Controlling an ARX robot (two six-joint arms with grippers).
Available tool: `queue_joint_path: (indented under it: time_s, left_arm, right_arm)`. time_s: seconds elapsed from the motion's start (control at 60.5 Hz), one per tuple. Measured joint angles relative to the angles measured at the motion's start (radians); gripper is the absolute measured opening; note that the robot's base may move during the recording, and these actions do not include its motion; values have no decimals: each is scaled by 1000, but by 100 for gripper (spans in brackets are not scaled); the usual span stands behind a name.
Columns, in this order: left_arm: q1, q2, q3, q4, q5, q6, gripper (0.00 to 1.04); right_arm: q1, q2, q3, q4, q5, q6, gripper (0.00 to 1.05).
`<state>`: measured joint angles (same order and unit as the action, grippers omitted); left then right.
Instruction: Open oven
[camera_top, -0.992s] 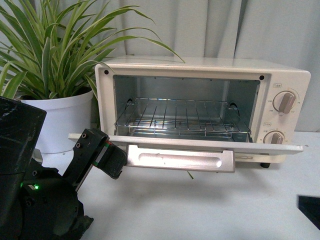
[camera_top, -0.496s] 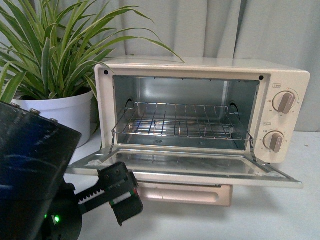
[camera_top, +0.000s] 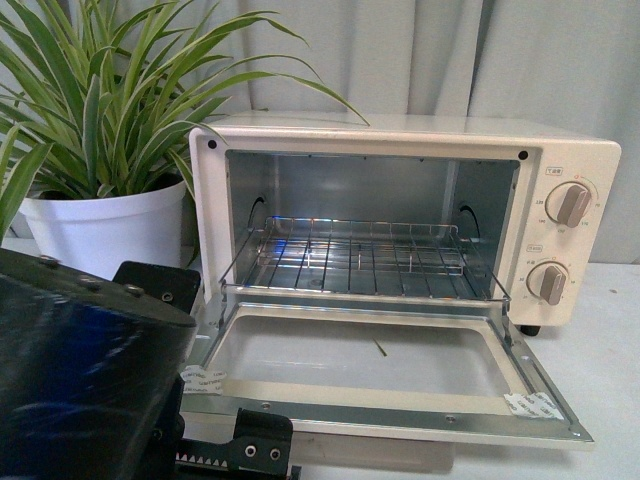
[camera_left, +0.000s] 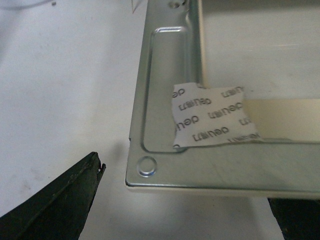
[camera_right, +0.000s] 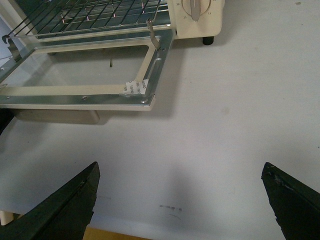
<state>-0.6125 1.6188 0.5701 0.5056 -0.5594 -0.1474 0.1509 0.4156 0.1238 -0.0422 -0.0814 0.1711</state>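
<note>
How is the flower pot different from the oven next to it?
The pot is round and bright white; the oven is boxy and cream. The pot is open at the top, with a leafy plant growing out; the oven opens at the front, its door folded down, with a wire rack inside. The oven has two knobs; the pot has none. Both are pale and sit side by side.

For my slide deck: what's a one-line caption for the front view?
Oven open: door folded down, wire rack exposed, left gripper at the door's front edge.
</note>
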Motion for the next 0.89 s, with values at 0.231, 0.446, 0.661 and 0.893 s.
queue_joint_path:
  time_s: [0.231, 0.446, 0.661, 0.893]
  left_arm:
    - [-37, -277, -156, -24, 67, 103, 98]
    - [-117, -512, -274, -163, 17, 97, 98]
    - [-124, -817, -354, -321, -78, 49, 98]
    - [-68, -1139, -422, -494, -69, -25, 98]
  right_arm:
    - [-5, -17, 0, -4, -7, 13, 95]
    - [8, -59, 0, -39, -3, 20, 95]
    - [34, -177, 0, -142, 5, 23, 95]
    - [-2, -268, -11, -182, -36, 13, 95]
